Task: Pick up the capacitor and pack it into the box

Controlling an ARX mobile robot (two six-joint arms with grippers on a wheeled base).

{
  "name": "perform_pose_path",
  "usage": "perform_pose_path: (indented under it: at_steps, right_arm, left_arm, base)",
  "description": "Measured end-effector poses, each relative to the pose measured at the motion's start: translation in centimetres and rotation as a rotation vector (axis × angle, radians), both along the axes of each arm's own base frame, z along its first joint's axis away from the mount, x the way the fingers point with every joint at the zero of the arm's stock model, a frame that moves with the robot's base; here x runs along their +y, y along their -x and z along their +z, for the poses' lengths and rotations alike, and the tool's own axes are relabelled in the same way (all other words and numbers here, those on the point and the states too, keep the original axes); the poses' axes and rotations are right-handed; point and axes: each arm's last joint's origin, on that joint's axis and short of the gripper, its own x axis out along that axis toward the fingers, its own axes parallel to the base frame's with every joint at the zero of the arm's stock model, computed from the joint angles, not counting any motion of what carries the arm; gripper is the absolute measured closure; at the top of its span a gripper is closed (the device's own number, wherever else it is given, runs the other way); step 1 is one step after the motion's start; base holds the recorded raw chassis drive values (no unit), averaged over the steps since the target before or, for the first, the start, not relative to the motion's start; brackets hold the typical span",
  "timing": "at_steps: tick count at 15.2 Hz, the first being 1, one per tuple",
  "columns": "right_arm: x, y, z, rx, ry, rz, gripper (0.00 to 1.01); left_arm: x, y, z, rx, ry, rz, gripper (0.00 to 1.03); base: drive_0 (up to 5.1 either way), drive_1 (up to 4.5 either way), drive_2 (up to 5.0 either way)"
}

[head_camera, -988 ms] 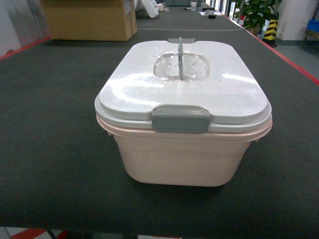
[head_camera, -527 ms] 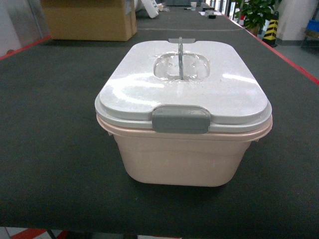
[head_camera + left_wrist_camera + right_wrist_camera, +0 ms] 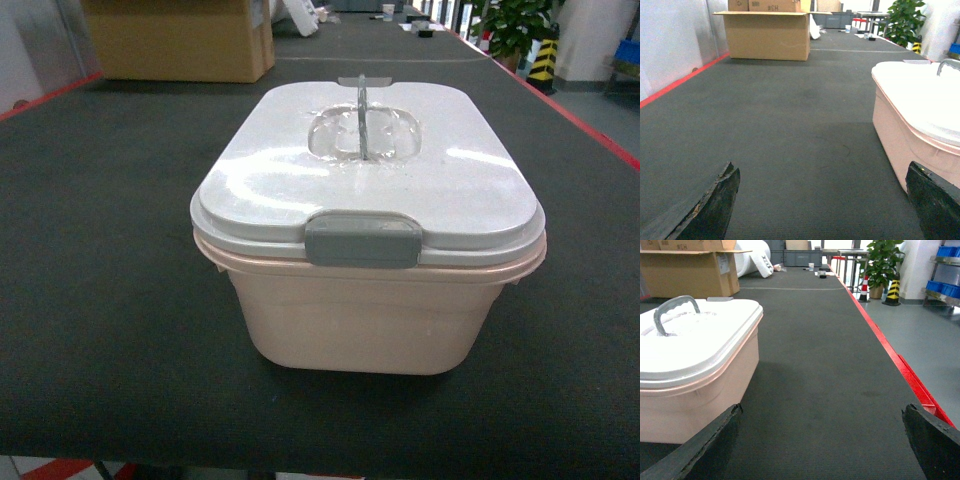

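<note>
— What carries everything?
— A long table (image 3: pixel 110 300) covered in dark grey ribbed mat, with a red strip along its side edges.
— What sits on it?
— The box (image 3: pixel 368 310), pale pink with its whitish lid (image 3: pixel 400 180) on and the grey latch (image 3: pixel 362 240) facing the head camera.
— Anything else?
— Well beyond the box, to its left, a brown cardboard carton (image 3: pixel 180 45). Farther past the box lie small items, too tiny to identify.

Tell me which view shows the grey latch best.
Head view: the latch faces the camera, centred on the lid's front edge. Both wrist views show only the box's sides and lid; the latch is out of sight.
</note>
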Motion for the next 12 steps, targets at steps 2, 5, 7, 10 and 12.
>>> perform_pose_path:
  at_steps: [2, 5, 7, 10, 12]
  right_arm:
    - [0.0, 0.0, 0.0, 0.0, 0.0, 0.0, 0.03]
    - [0.0, 0.0, 0.0, 0.0, 0.0, 0.0, 0.03]
    - [0.0, 0.0, 0.0, 0.0, 0.0, 0.0, 0.03]
    - [0.0, 0.0, 0.0, 0.0, 0.0, 0.0, 0.03]
    - [0.0, 0.0, 0.0, 0.0, 0.0, 0.0, 0.03]
  left_arm:
    - [0.0, 0.0, 0.0, 0.0, 0.0, 0.0, 0.05]
    - [0.0, 0.0, 0.0, 0.0, 0.0, 0.0, 0.05]
    - [0.0, 0.0, 0.0, 0.0, 0.0, 0.0, 0.05]
    - [0.0, 0.0, 0.0, 0.0, 0.0, 0.0, 0.05]
    - [0.0, 0.0, 0.0, 0.0, 0.0, 0.0, 0.05]
  base:
    - [0.0, 0.0, 0.0]
    - [0.0, 0.0, 0.0]
    - [0.0, 0.0, 0.0]
    - [0.0, 0.0, 0.0]
    - [0.0, 0.0, 0.0]
